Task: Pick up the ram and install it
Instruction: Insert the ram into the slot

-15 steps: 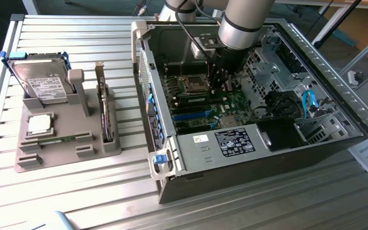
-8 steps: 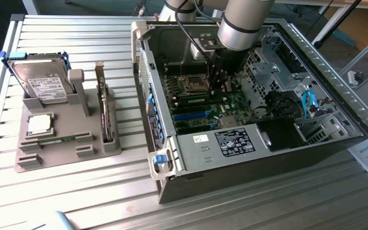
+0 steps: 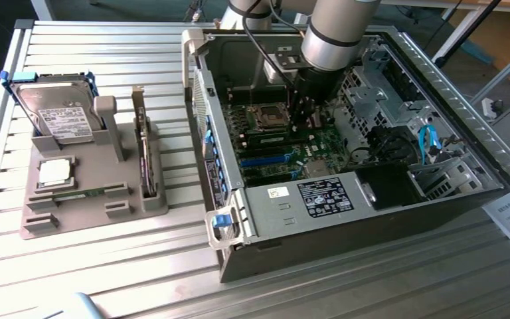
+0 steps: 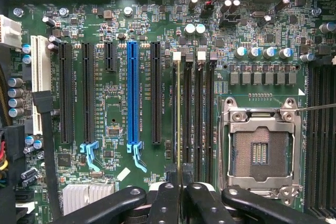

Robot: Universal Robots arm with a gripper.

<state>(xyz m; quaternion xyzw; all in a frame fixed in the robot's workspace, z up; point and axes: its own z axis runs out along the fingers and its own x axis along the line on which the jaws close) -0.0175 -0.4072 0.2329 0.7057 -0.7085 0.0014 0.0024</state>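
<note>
My gripper (image 3: 301,118) reaches down inside the open computer case (image 3: 467,119), over the motherboard. Seen from the wrist, its two black fingers (image 4: 165,199) are closed together around the ram (image 4: 178,108). The ram shows edge-on as a thin pale line. It runs along a black memory slot (image 4: 187,119) beside the CPU socket (image 4: 262,148). I cannot tell whether it is seated in the slot. A second green ram stick (image 3: 87,194) lies flat in the grey parts holder (image 3: 60,219) at the exterior view's left.
The holder also carries a hard drive (image 3: 60,119), a square silver processor (image 3: 54,171) and an upright expansion card (image 3: 149,166). On the motherboard are a blue slot (image 4: 133,93), several black expansion slots (image 4: 65,93) and capacitors (image 4: 262,52). Blue cables (image 3: 427,143) lie in the case.
</note>
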